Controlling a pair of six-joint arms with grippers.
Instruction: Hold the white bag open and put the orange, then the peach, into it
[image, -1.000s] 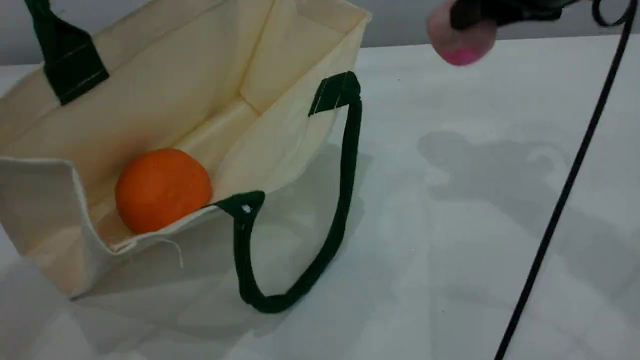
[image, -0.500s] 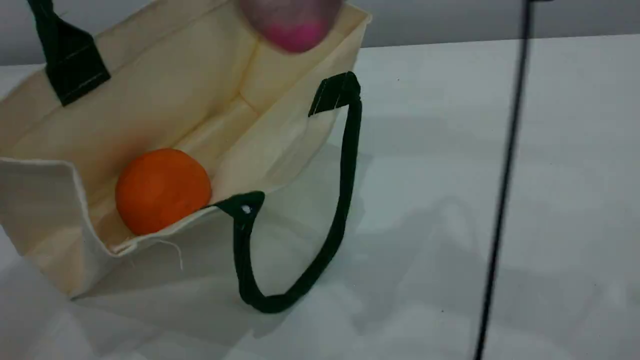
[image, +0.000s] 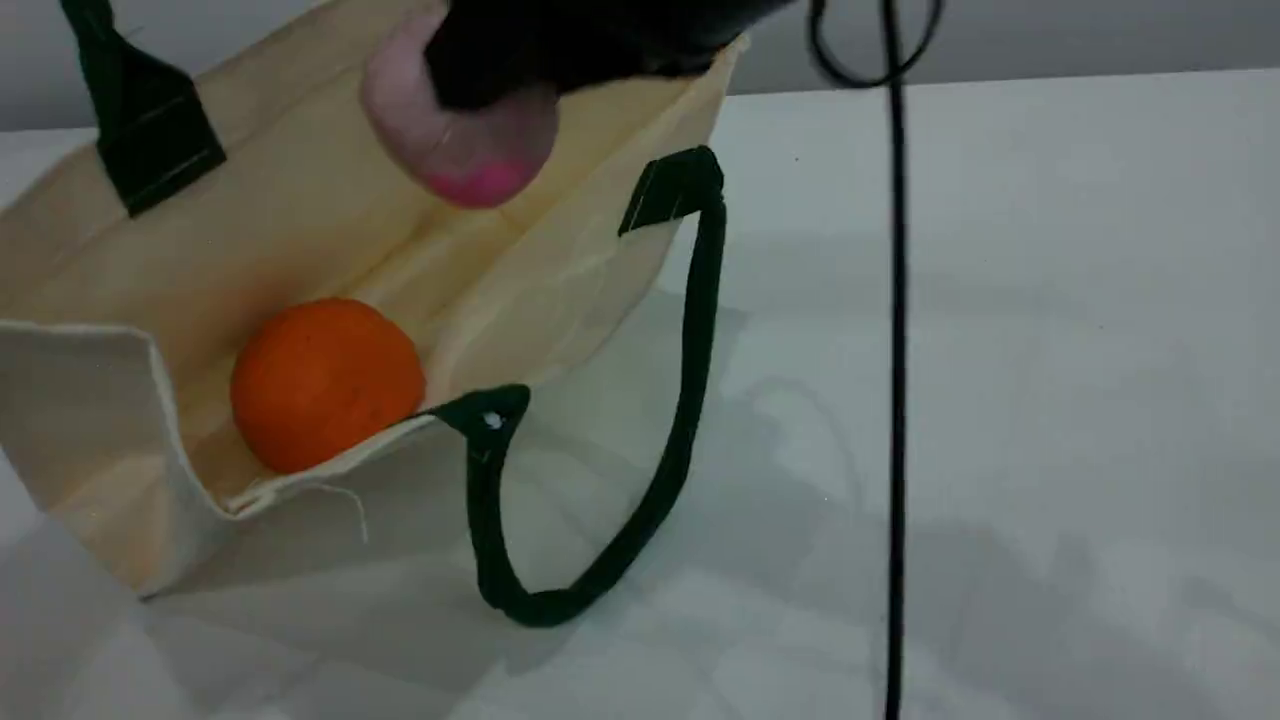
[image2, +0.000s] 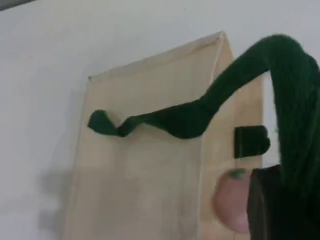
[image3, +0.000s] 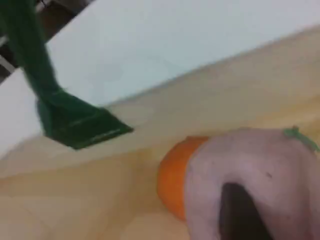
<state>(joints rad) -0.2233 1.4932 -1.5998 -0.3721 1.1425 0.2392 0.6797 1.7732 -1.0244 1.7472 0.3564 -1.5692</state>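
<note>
Right claw (image: 470, 95) is gripping the peach (image: 455, 150) from above and holding it over the far part of the open bag (image: 300, 230). Only the claw's dark lower part is showing in the scene view, the rest being cut off by the top edge. In the right wrist view one dark finger (image3: 239, 215) is pressing across the front of the peach, blurred, and the second finger is hidden behind the fruit. Whether the peach is hanging above the rim or below it is hard to tell.

The orange (image: 325, 385) is lying on the bag's floor at the near end, its lower part hidden behind the sagging near wall. The two fruits are sitting well apart in the scene view, though in the right wrist view the peach is covering most of the orange.

Left claw, outside the scene view, is clenching the far strap (image: 150, 130), which is rising taut out of the top-left corner. In the left wrist view that strap is filling the right side, out of focus, and the claw's tip is hard to tell from a dark shape beside the peach at the bottom edge.

The near strap (image: 690, 400) is drooping in a loop onto the table (image: 1050, 300). A black cable (image: 895, 400) is hanging down across the scene view, both ends cut off.
</note>
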